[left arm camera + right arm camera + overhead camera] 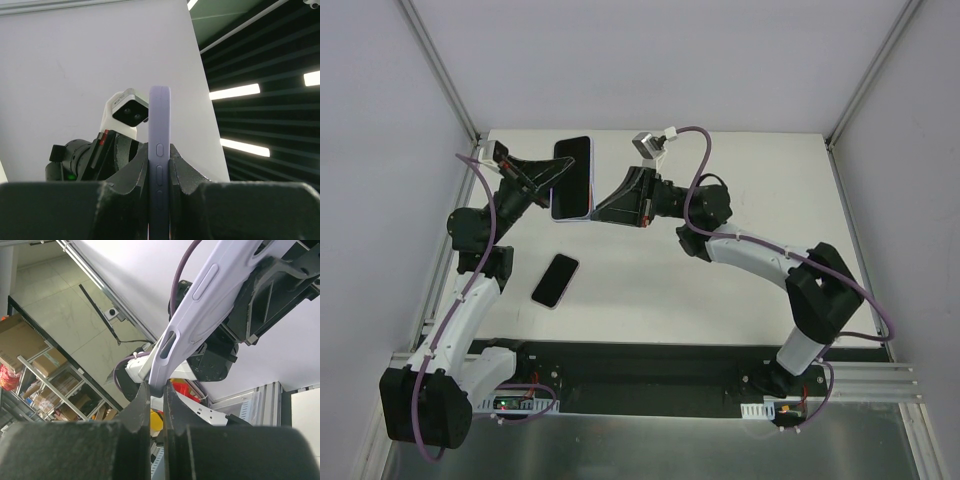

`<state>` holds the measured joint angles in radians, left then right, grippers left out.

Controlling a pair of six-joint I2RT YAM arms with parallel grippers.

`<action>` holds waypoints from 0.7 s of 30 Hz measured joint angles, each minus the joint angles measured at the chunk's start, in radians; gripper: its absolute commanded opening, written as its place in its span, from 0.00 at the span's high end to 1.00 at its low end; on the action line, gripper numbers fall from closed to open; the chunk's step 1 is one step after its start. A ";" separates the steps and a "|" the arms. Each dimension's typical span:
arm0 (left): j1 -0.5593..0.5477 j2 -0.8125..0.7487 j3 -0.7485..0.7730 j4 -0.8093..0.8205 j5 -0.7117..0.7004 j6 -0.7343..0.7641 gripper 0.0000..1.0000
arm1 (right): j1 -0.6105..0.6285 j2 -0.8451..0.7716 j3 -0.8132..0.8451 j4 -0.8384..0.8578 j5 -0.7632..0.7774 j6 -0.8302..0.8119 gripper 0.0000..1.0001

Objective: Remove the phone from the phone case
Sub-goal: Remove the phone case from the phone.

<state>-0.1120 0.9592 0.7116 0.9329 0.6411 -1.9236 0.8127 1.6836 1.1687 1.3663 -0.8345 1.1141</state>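
Both grippers hold the lavender phone case [572,176] in the air over the back of the table, its dark face turned up. My left gripper [554,186] is shut on its left long edge; the left wrist view shows that edge [160,115] with its side buttons pinched between the jaws of the left gripper [160,156]. My right gripper [596,212] is shut on the case's near right corner. The case [200,290] looks bent there, just above the right gripper [156,390]. A black phone [555,280] lies flat on the table, apart from both grippers.
The white table [740,290] is walled on the left, right and back. A black base plate [640,375] with both arm mounts runs along the near edge. The right arm's elbow [820,285] reaches over the table's right side.
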 measured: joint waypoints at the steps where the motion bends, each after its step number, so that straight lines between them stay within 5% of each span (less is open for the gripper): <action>1: 0.000 0.000 0.000 -0.001 -0.003 0.000 1.00 | 0.000 0.003 0.000 0.005 0.004 0.006 0.99; 9: 0.001 -0.002 0.000 -0.039 -0.036 0.003 1.00 | 0.002 -0.046 -0.015 -0.151 0.069 -0.078 0.99; 21: 0.003 -0.006 0.002 -0.160 -0.062 0.042 1.00 | 0.017 -0.178 0.136 -0.911 0.163 -0.307 0.99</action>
<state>-0.1093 0.9527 0.7136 0.7731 0.5793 -1.8816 0.8295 1.5055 1.3048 0.4557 -0.6712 0.8066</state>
